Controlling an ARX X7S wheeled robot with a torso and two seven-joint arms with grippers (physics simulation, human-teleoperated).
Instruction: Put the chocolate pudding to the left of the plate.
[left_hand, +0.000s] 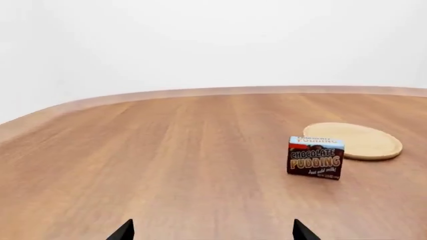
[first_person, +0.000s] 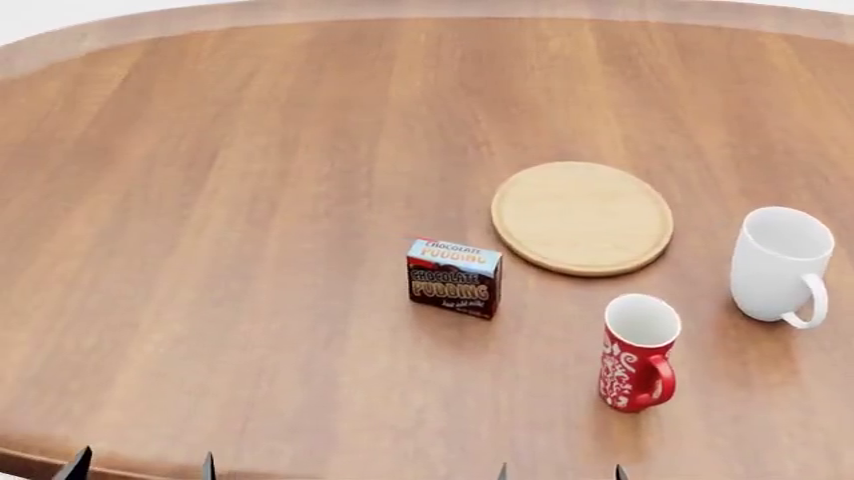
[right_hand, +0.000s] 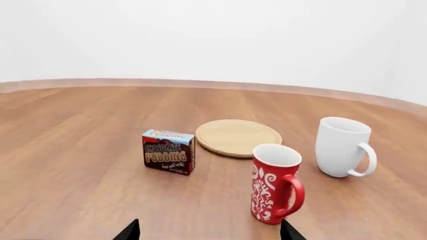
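Head view: the chocolate pudding (first_person: 454, 277), a small dark-brown box with orange lettering and a light-blue top, stands upright at frame centre on the brown wooden table (first_person: 240, 200). It sits down-left of the plate (first_person: 582, 217), a pale round wooden disc, near it but apart. A red patterned mug (first_person: 637, 352) at lower right and a white mug (first_person: 779, 264) at the right edge stand clear of both.

The left gripper (first_person: 140, 466) and right gripper (first_person: 561, 472) show only fingertips at the bottom edge. Each pair is spread wide and holds nothing, presumably parked before any approach. The box appears nearer-left than squarely left, so placement is judged unfinished.
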